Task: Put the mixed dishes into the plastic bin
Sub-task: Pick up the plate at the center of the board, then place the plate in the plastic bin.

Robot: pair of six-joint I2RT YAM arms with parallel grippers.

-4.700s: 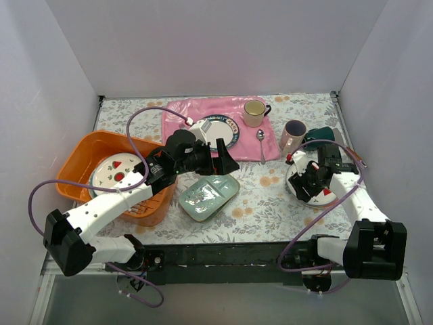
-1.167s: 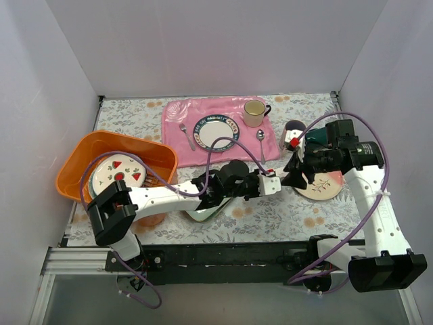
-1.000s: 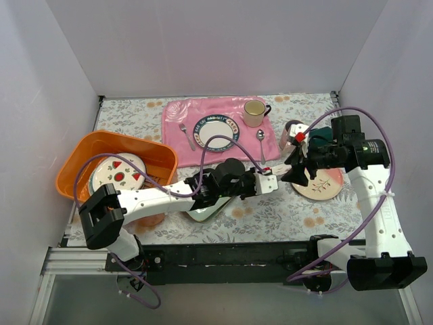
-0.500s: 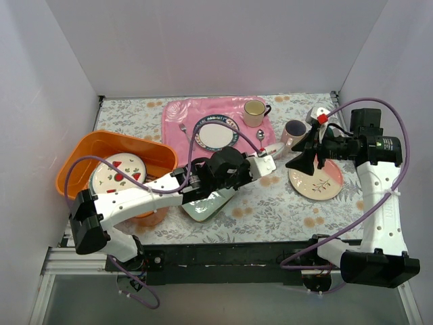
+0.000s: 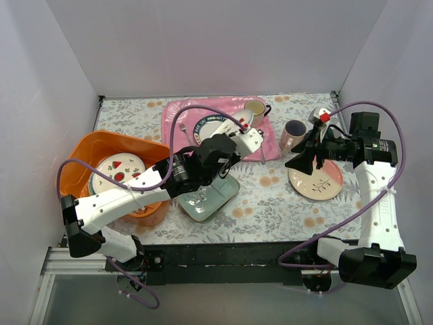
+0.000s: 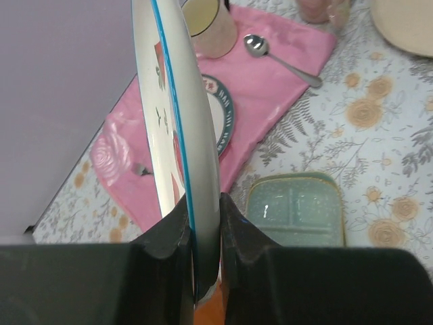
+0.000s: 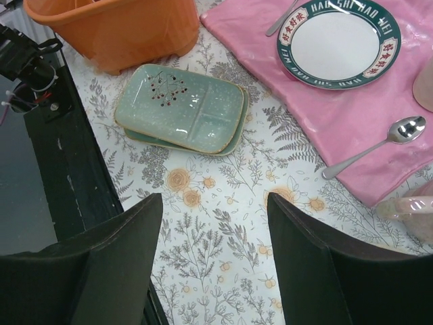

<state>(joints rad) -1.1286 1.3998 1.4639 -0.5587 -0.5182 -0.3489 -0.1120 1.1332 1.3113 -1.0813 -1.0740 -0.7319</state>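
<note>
Left wrist: left fingers [image 6: 162, 252] clamp plate [image 6: 177, 122], white, blue-edged, edge-on; right fingers [image 7: 118, 271] apart.

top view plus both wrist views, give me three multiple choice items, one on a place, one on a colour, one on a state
1. Where is the pale green tray?
A. inside the bin
B. on the table beside the bin
C. held in the air

2. What colour is the bin?
A. blue
B. white
C. orange

3. What is the left gripper doing?
A. shut on a white plate held on edge
B. open and empty
C. shut on nothing

Answers:
1 B: the right wrist view shows the tray flat on the floral table next to the bin's wall.
2 C: its walls are orange in every view.
3 A: the left wrist view shows both fingers pinching the plate's rim, with the plate standing on edge.
</note>
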